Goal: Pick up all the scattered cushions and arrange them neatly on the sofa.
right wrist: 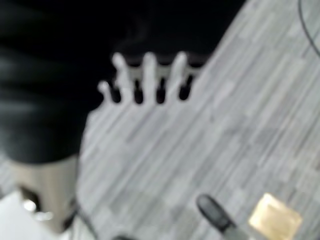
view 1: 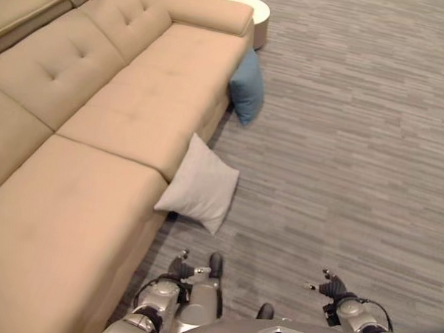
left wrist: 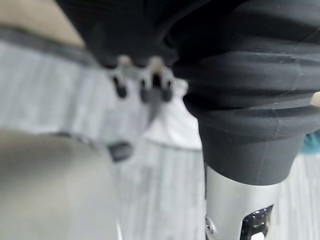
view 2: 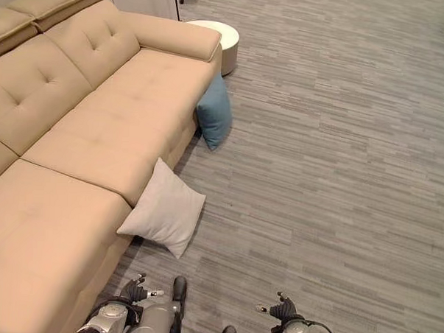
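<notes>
A light grey cushion (view 1: 199, 186) stands on the floor, tilted against the front of the beige sofa (view 1: 121, 110). Further along, a blue cushion (view 1: 247, 86) leans upright against the sofa's end by the armrest. My left hand (view 1: 181, 269) hangs low beside the sofa's front, short of the grey cushion, fingers (left wrist: 142, 82) relaxed and holding nothing. The grey cushion (left wrist: 170, 125) shows beyond them. My right hand (view 1: 333, 288) hangs over bare floor to the right, its fingers (right wrist: 147, 75) loose and empty. Both hands are well apart from the cushions.
A round white side table (view 1: 247, 9) stands past the sofa's armrest. Grey striped carpet (view 1: 356, 143) spreads out to the right of the sofa. The sofa's seat (view 2: 98, 124) carries no cushions.
</notes>
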{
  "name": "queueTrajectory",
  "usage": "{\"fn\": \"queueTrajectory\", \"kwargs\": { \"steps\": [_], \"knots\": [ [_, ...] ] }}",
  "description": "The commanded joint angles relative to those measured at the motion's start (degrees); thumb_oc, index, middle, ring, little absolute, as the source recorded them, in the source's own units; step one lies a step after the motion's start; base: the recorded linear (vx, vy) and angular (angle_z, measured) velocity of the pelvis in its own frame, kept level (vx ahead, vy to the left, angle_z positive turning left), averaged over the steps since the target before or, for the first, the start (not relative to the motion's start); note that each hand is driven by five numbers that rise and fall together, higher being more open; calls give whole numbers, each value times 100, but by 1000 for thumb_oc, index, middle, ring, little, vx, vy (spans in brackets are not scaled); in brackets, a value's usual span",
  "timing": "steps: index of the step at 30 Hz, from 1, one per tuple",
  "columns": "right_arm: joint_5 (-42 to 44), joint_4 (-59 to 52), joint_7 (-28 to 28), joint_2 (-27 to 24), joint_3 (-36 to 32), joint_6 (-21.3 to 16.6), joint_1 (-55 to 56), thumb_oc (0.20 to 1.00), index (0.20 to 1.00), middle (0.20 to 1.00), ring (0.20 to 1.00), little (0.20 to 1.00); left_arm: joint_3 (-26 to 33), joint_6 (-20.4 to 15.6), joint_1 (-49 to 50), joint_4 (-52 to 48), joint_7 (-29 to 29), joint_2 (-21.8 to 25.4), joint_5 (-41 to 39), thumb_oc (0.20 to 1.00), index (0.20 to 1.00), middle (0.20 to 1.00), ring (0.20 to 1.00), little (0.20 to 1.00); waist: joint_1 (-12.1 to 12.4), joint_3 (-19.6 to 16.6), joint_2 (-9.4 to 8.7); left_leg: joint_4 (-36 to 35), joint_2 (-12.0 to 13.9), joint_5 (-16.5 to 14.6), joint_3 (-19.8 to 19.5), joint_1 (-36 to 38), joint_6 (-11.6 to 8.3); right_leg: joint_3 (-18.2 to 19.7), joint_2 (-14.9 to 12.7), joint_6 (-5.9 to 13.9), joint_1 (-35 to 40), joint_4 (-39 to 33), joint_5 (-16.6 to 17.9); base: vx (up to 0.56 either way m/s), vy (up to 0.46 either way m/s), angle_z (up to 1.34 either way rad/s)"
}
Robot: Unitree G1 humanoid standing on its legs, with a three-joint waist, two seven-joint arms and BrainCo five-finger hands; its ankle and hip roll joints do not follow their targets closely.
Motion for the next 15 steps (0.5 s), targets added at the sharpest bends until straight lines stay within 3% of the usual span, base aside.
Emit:
{"fn": "queueTrajectory", "kwargs": {
  "steps": [1, 2, 3, 5, 6, 7, 10, 12, 13, 14, 15],
  "knots": [
    [-65, -201, -27, -36, -11, -146, -148, 1000, 1000, 1000, 1000, 1000, -43, -1, 85, 34, 81, 60, 115, 1000, 1000, 1000, 1000, 1000, 143, 18, -275, 178, -277, -299, -56, 273, -131, 90, -207, 592, -340, 950, 12, 412, 143, -12],
    [-77, -253, 3, 24, -19, -153, -179, 1000, 1000, 1000, 1000, 1000, -57, 3, 68, 14, 68, 99, 75, 1000, 1000, 1000, 1000, 1000, 163, 5, -342, 227, -376, -536, -57, 476, 24, 104, -400, 789, -529, 1787, 157, 177, 82, 3],
    [-77, -253, 3, 22, -20, -153, -180, 1000, 1000, 1000, 1000, 1000, -57, 3, 66, 14, 68, 98, 75, 1000, 1000, 1000, 1000, 1000, 163, -9, -337, 225, -369, -529, -58, 458, 24, 105, -392, 786, -545, 1780, 169, 256, 134, -5],
    [-141, -258, 17, 51, -19, -131, -231, 1000, 1000, 1000, 1000, 1000, -78, 3, 55, -82, 68, 138, 55, 1000, 1000, 1000, 1000, 1000, 188, 31, -348, 327, -480, -826, -41, 710, 217, -2, -725, 1086, -834, 2742, 663, 260, 160, 12],
    [-113, -328, 11, 61, -21, -153, -314, 1000, 1000, 1000, 1000, 1000, -123, 2, 18, -151, 77, 177, 25, 1000, 1000, 1000, 1000, 1000, 131, 115, -305, 422, -521, -1001, -152, 944, 318, 135, -791, 1135, -1101, 3465, 959, 367, 179, 21],
    [-124, -361, 18, 63, -2, -156, -338, 1000, 1000, 1000, 1000, 1000, -153, 1, -6, -155, 66, 198, 40, 1000, 1000, 1000, 1000, 1000, 117, 113, -252, 420, -502, -1062, -207, 1045, 332, 82, -839, 1058, -1262, 3557, 967, 277, 114, 32],
    [-155, -443, 24, 55, 48, -170, -372, 1000, 1000, 1000, 1000, 1000, -153, -1, -29, -147, 76, 238, 49, 1000, 1000, 1000, 1000, 1000, 115, 125, -226, 363, -522, -1149, -308, 1256, 302, -117, -1037, 937, -1473, 3259, 861, 219, 13, 56],
    [-139, -556, 40, 48, 82, -185, -380, 1000, 1000, 1000, 1000, 1000, -125, -4, -36, -107, 62, 264, 57, 1000, 1000, 1000, 1000, 1000, 97, 144, -227, 322, -558, -1201, -473, 1383, 242, -145, -1073, 846, -1547, 2693, 785, 265, -90, 40],
    [-131, -622, 37, 41, 104, -195, -412, 1000, 1000, 1000, 1000, 1000, -115, -6, -39, -77, 63, 274, 83, 1000, 1000, 1000, 1000, 1000, 94, 164, -256, 301, -574, -1247, -547, 1453, 191, -51, -1093, 839, -1591, 2279, 791, 377, -210, 74],
    [-102, -713, 33, 44, 157, -219, -458, 1000, 1000, 1000, 1000, 1000, -115, -8, -44, -4, 48, 279, 115, 1000, 1000, 1000, 1000, 1000, 17, 156, -299, 262, -614, -1293, -785, 1514, 133, 450, -966, 864, -1699, 1463, 895, 277, -164, 82],
    [-102, -713, 33, 45, 158, -219, -459, 1000, 1000, 1000, 1000, 1000, -114, -8, -44, -4, 48, 280, 115, 1000, 1000, 1000, 1000, 1000, 10, 146, -302, 260, -615, -1285, -790, 1500, 133, 444, -966, 862, -1704, 1446, 908, 280, -158, 75]
  ]
}}
